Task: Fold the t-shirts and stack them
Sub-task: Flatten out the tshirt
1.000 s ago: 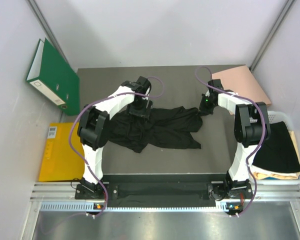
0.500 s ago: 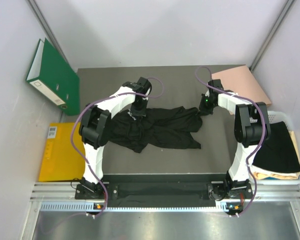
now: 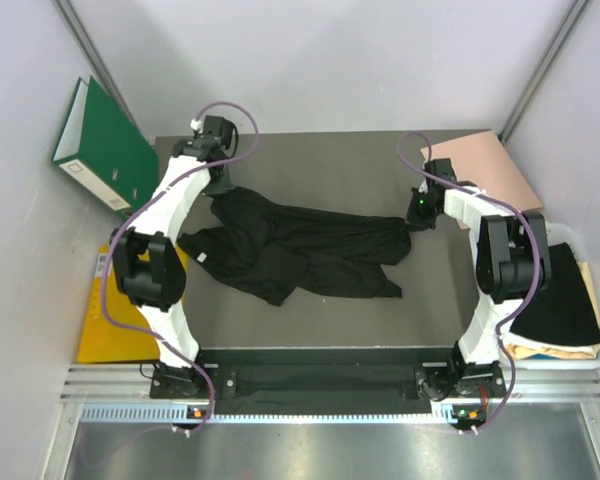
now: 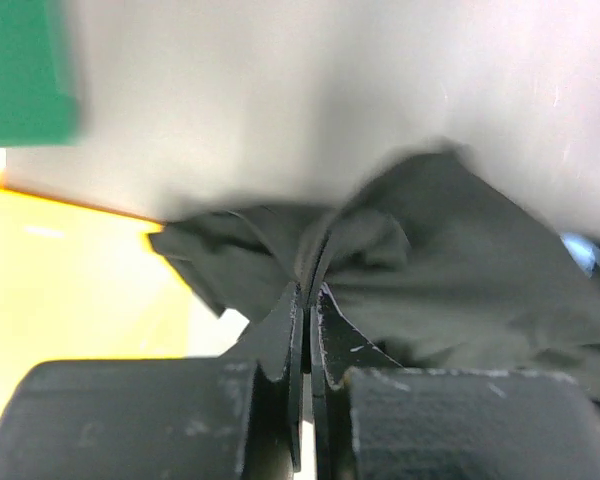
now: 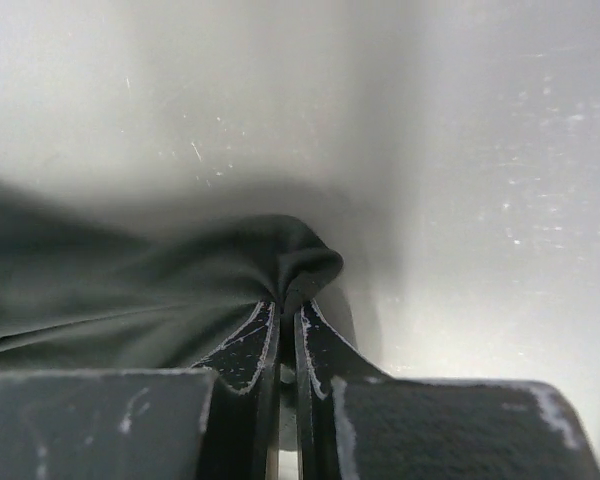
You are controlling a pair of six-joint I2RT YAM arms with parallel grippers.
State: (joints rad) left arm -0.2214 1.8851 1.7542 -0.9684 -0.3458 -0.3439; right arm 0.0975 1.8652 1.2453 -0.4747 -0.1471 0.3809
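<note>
Step in hand: spreading the shirt [image 3: 310,248] flat, folding not started. It lies mid-table [image 3: 360,165], pulled into a band between the two arms, its near-left part bunched.

Left gripper [image 4: 308,292]: jaws pressed together, pinching a fold of black cloth at the shirt's far-left end, near the table's far-left corner by the green binder [image 3: 105,150]. Right gripper [image 5: 288,308]: jaws pressed together too, pinching a small bunch at the shirt's right end. Can't tell which part of the shirt either one has.

Next move, my read: keep both pinches, pull apart and slightly up until the cloth is taut, then lay it down flat. The fabric is thin and limp, so the bunched part likely won't open by itself. Expect a regrasp at hem or shoulders.

Vs a second ago: the left gripper was over the shirt's middle top edge with jaws spread. It has since shut on the cloth and dragged it out far-left, so the shirt is now longer and thinner. The right arm is shifted slightly right, same grip.

The bin [image 3: 568,232] on the right holds a folded black shirt [image 3: 558,295], probably the stack
</note>
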